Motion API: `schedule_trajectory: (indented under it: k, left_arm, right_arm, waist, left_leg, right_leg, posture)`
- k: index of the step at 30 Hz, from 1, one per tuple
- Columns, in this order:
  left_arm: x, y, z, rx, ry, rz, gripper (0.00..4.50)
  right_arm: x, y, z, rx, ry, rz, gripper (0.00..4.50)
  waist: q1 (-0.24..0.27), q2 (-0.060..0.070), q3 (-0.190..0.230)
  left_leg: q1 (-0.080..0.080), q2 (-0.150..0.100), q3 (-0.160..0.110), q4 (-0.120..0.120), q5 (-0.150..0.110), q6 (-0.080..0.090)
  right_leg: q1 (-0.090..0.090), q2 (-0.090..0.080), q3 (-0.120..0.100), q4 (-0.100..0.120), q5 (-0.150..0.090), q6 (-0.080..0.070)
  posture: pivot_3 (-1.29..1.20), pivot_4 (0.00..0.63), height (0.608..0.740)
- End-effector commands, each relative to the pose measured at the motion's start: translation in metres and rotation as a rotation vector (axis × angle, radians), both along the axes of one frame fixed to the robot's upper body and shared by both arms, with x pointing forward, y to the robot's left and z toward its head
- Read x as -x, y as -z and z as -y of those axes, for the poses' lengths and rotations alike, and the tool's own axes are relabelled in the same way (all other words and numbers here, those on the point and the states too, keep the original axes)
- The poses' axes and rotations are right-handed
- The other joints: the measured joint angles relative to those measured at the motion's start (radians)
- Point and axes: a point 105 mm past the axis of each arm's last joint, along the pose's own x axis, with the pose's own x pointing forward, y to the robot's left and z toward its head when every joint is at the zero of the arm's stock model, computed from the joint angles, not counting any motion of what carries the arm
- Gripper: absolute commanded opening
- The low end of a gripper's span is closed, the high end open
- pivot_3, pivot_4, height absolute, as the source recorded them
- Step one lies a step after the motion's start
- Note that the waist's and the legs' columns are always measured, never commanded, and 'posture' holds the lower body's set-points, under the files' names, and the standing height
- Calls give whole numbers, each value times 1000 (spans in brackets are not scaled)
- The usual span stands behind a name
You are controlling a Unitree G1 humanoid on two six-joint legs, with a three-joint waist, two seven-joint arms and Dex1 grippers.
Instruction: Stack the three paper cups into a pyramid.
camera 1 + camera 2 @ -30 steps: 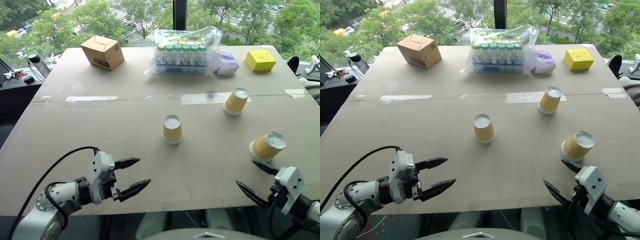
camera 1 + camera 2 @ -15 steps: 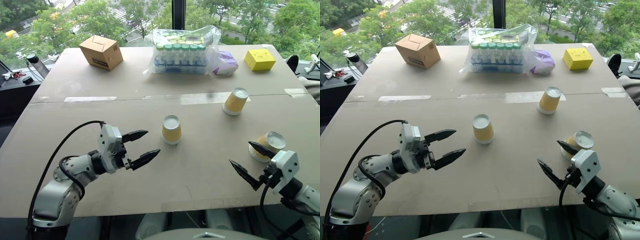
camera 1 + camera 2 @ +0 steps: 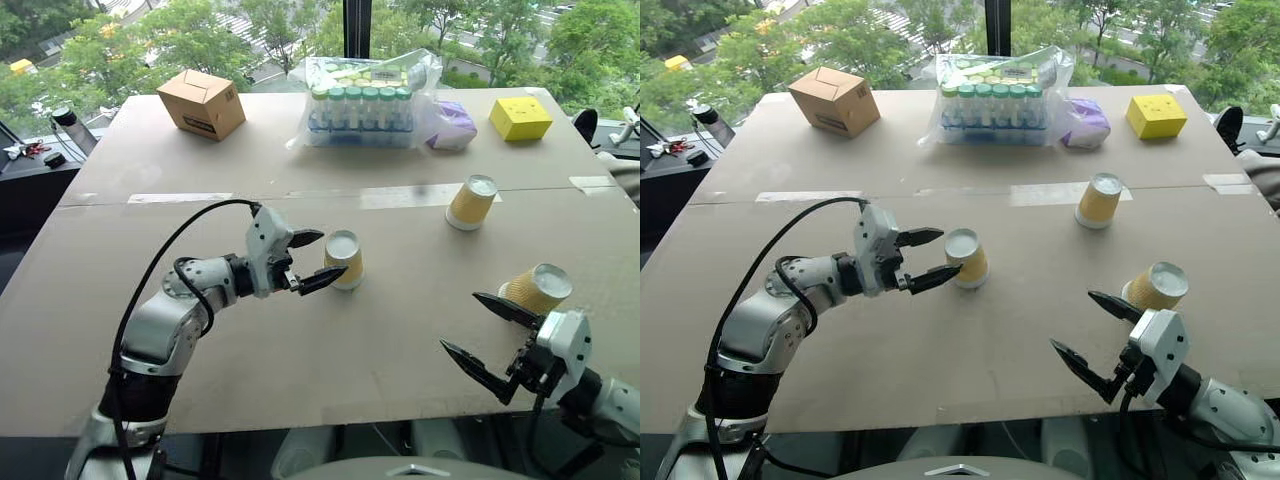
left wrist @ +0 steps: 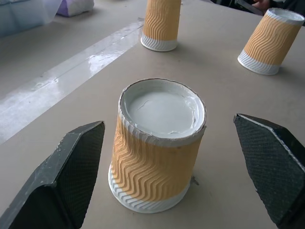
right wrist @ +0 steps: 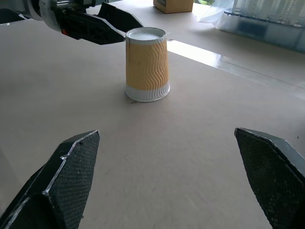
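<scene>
two black fingers of the left gripper (image 3: 313,260) spread wide, flanking the middle cup (image 3: 343,259) without touching. best to close level on the ribbed wall. right gripper (image 3: 482,335) released too, near the right cup (image 3: 535,291). all cups inverted, long axes upright; far cup (image 3: 472,202) beyond.

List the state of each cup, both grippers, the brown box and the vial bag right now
Middle cup: upside down, standing, between the open left gripper's fingers, not gripped.
Far cup: upside down, standing.
Right cup: upside down, free.
Left gripper: open.
Right gripper: open, empty.
Brown box: closed.
Vial bag: lying on the table, vials inside.
</scene>
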Motion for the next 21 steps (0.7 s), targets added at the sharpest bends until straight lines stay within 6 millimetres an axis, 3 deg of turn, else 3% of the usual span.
schedule_trajectory:
  k: [1, 6, 11, 21]
  left_arm:
    - [-11, -2, 7, -8, 24, 44, 4448]
    - [-20, 5, 13, -3, 62, 47, 4448]
    - [-23, 9, 15, -3, 104, 53, 2446]
    - [11, 13, 10, -36, 242, 22, 2446]
  right_arm:
    - [4, -15, -2, 1, 8, 62, 4500]
    - [9, -15, -1, 3, 52, 62, 4500]
    - [14, -15, -1, 5, 82, 57, 4500]
    - [11, -11, -4, -1, 80, 50, 4500]
  waist:
    - [2, 0, 0]
    - [2, 0, 0]
    - [1, 0, 0]
    - [-1, 0, 0]
  left_leg:
    - [0, 0, 0, 0, 0, 0]
    - [0, 0, 0, 0, 0, 0]
    - [0, 0, 0, 0, 0, 0]
    - [0, 0, 0, 0, 0, 0]
  right_leg:
    - [0, 0, 0, 0, 0, 0]
    - [0, 0, 0, 0, 0, 0]
    - [0, 0, 0, 0, 0, 0]
    - [-1, 0, 0, 0, 0, 0]
  posture:
    - [0, 150, 740]
    - [0, 150, 740]
    - [0, 150, 740]
    - [0, 150, 740]
